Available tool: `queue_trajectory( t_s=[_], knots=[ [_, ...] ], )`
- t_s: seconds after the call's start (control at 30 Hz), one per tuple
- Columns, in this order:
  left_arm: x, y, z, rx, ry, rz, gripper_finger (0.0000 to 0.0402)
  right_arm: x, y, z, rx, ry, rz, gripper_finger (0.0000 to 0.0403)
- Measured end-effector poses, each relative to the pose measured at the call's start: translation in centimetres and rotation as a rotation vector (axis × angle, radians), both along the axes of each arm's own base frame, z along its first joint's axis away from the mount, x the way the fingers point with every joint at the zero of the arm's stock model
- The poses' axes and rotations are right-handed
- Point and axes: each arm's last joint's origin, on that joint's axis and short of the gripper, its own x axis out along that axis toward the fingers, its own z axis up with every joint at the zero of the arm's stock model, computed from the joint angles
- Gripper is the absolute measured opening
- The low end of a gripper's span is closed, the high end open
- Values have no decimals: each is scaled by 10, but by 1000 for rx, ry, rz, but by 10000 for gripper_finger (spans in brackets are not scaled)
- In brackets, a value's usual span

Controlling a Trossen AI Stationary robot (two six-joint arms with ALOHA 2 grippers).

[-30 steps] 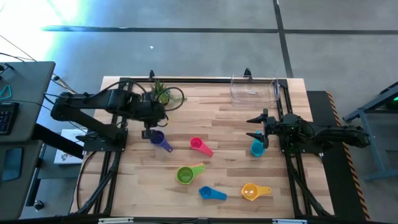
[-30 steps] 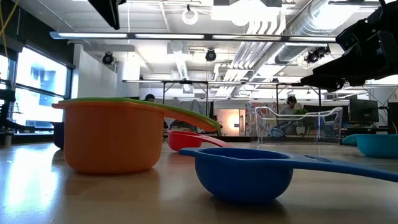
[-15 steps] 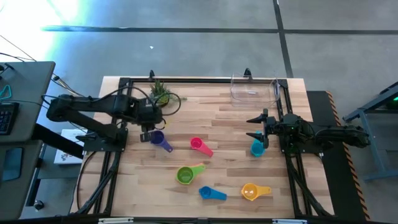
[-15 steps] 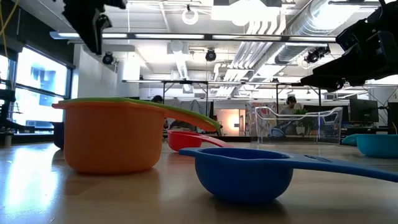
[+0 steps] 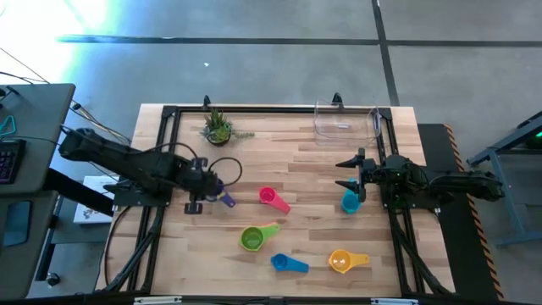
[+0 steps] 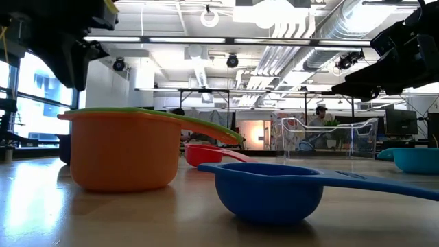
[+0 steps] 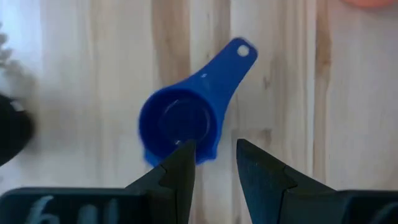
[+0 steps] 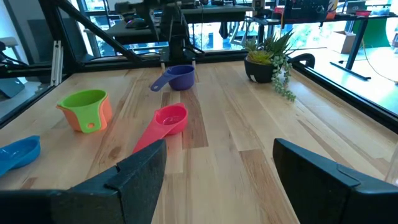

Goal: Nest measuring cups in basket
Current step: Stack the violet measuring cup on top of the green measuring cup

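Note:
My left gripper (image 5: 207,188) is open and points down just above the purple cup (image 5: 217,187), which sits upright on the table left of centre. In the left wrist view its fingertips (image 7: 212,147) stand by the rim of the cup (image 7: 180,121) on the side away from the handle. My right gripper (image 5: 350,174) waits open at the table's right, above the teal cup (image 5: 349,202). The pink cup (image 5: 271,198), the green cup (image 5: 251,238) sitting in an orange one (image 6: 120,154), the blue cup (image 5: 284,263) and the yellow cup (image 5: 341,261) lie apart on the wood. The clear basket (image 5: 345,121) stands at the far right.
A small potted plant (image 5: 218,127) stands at the far left by the black frame (image 5: 254,109). A dark cable (image 5: 229,165) loops beside the purple cup. Bare wood lies between the pink cup and the basket. People and desks show in the room beyond.
My left gripper has drawn back from the plant toward the table's near and left edges and come down over the purple cup, leaving the plant uncovered. The cups have stayed where they were.

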Motion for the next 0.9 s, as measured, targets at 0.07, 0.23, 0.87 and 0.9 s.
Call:
queue_trajectory(
  t_s=[0.07, 0.23, 0.87, 0.9],
  knots=[
    [-1, -3, -7, -2, -10, -5, 106, 0, 0, 0, 0, 0, 0, 286],
    [-1, -7, -22, -9, -43, 12, 106, 0, 0, 0, 0, 0, 0, 286],
    [-8, -6, -60, -1, -55, 98, 124, 0, 0, 0, 0, 0, 0, 286],
    [-8, -5, -60, 3, -58, 99, 130, 0, 0, 0, 0, -1, 0, 286]
  ],
)
